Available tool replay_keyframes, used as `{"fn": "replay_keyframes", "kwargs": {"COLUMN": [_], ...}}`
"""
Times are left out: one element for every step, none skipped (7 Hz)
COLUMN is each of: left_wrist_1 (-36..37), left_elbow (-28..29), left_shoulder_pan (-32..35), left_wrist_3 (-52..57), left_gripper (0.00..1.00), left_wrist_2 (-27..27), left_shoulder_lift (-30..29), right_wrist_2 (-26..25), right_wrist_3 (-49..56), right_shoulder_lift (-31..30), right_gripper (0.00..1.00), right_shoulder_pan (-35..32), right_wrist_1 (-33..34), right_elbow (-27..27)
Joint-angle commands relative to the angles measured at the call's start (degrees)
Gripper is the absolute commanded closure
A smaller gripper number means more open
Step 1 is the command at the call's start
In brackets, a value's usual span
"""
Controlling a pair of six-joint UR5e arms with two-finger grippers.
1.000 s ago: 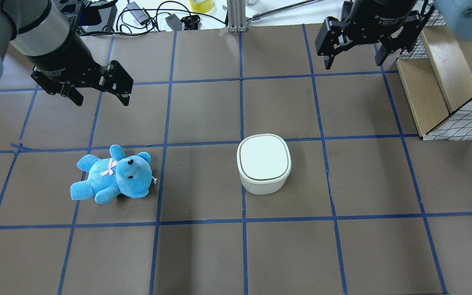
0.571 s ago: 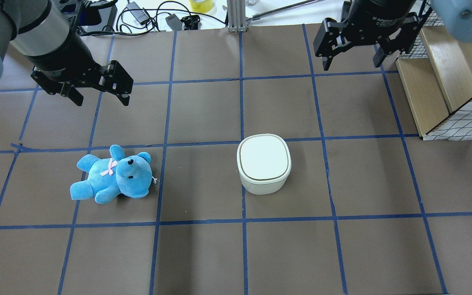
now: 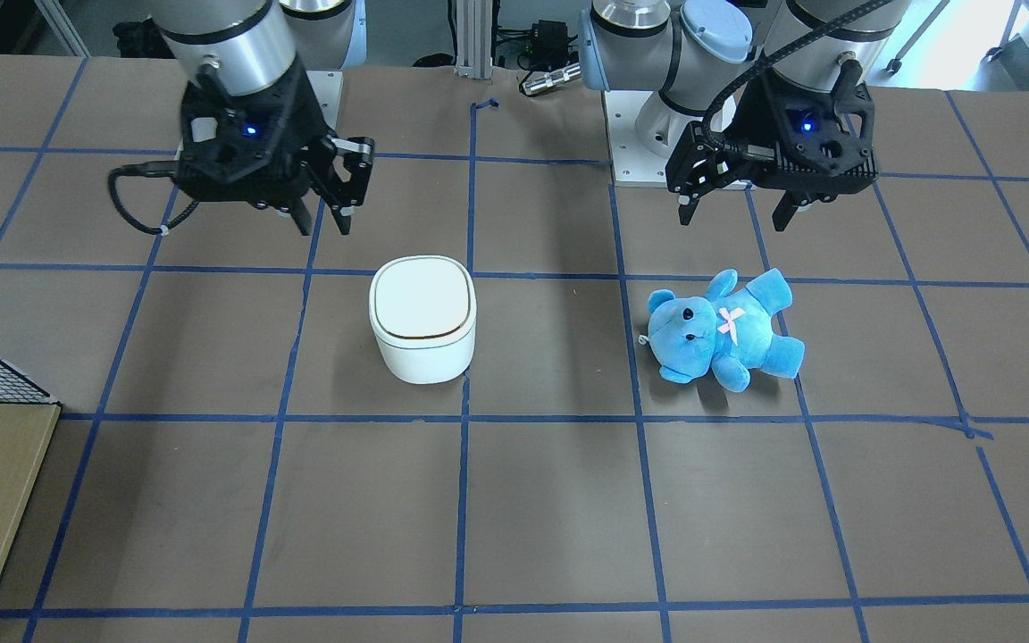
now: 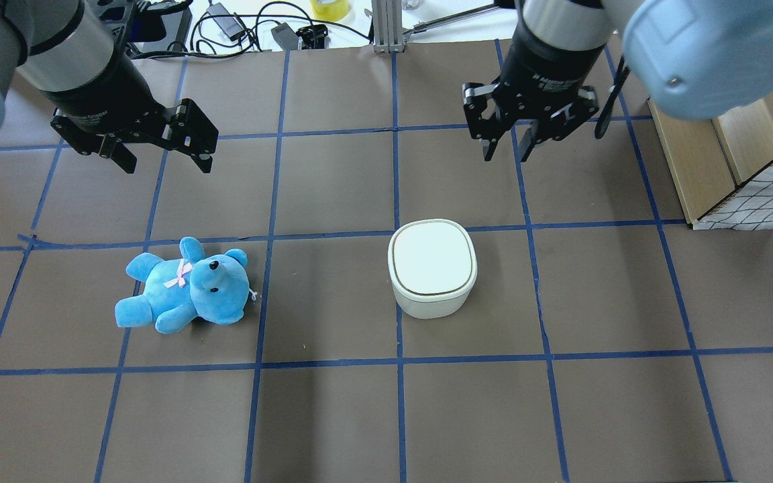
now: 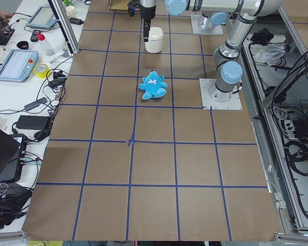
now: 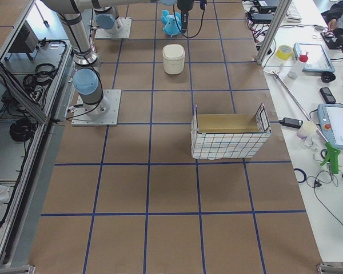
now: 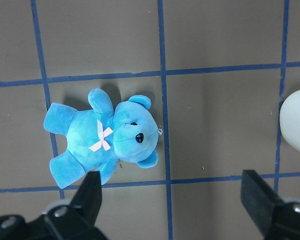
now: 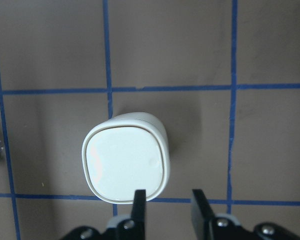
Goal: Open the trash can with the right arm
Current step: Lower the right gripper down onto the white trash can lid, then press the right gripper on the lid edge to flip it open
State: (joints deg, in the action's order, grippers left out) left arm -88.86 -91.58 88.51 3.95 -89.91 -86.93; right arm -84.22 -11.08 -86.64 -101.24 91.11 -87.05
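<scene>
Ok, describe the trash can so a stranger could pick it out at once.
On the brown table gridded with blue tape, look near the middle, right of the teddy bear in the overhead view. The trash can is a small rounded-square bin, lid shut; the bear is blue, it is plain white.

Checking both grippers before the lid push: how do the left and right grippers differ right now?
The left gripper has its fingers spread wide; the right gripper holds them close, with a narrow gap. The left gripper hangs near the blue teddy, the right gripper near the trash can. Both are empty.
</scene>
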Motion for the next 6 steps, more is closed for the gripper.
{"fn": "replay_keyframes", "kwargs": {"left_wrist_1": [0.0,0.0,0.0,0.0,0.0,0.0], "left_elbow": [0.0,0.0,0.0,0.0,0.09,0.0], "left_shoulder_pan": [0.0,0.0,0.0,0.0,0.0,0.0], "left_wrist_3": [0.0,0.0,0.0,0.0,0.0,0.0], "left_gripper": [0.0,0.0,0.0,0.0,0.0,0.0], "left_wrist_2": [0.0,0.0,0.0,0.0,0.0,0.0], "left_shoulder_lift": [0.0,0.0,0.0,0.0,0.0,0.0], "right_wrist_2": [-0.51,-0.6,-1.03,-4.17,-4.46,-4.38], "right_wrist_3": [-3.67,-3.77,-3.51,-3.33,-3.68,-3.86], "right_shoulder_lift": [1.29,1.3,1.47,1.56,1.65,2.43], "right_gripper": [1.0,1.0,1.0,1.0,1.0,1.0], "right_shoulder_pan": [-6.23,-7.3,-7.83,-7.83,-7.75,-7.66], "right_wrist_1": [10.61,14.15,17.49,21.87,22.0,22.09], "right_elbow": [-8.27,-13.09,-18.62,-22.16,-22.37,-22.63]}}
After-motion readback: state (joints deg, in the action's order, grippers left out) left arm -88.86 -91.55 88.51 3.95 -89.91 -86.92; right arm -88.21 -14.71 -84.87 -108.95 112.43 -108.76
